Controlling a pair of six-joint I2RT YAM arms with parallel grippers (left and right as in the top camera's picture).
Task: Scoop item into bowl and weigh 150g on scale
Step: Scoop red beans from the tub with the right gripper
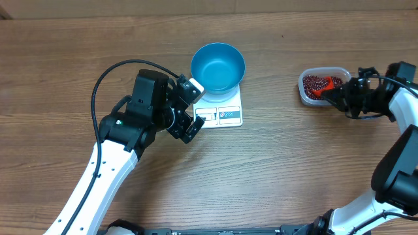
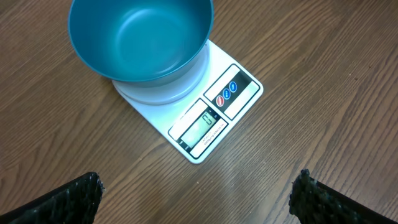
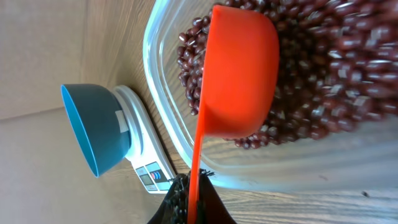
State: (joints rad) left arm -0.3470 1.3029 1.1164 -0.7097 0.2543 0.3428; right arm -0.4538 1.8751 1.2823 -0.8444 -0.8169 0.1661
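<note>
Right gripper [image 3: 189,190] is clamping the scoop [image 3: 239,68] in the beans [image 3: 317,68]; left gripper [image 2: 196,196] is hovering wide by the scale [image 2: 205,121]

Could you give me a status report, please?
Left end effector open, empty, near scale. Right end effector shut on orange scoop, among beans in tub. Bowl empty on scale. No obstruction.

Your left arm [image 1: 111,170] comes in from the lower left, elbow bent. Its left claw [image 1: 193,109] points right, fingers [image 2: 74,200] spread fully wide. Your right arm [image 1: 406,108] enters from the right edge, and the right claw [image 1: 339,92] points left, pinched tight.
</note>
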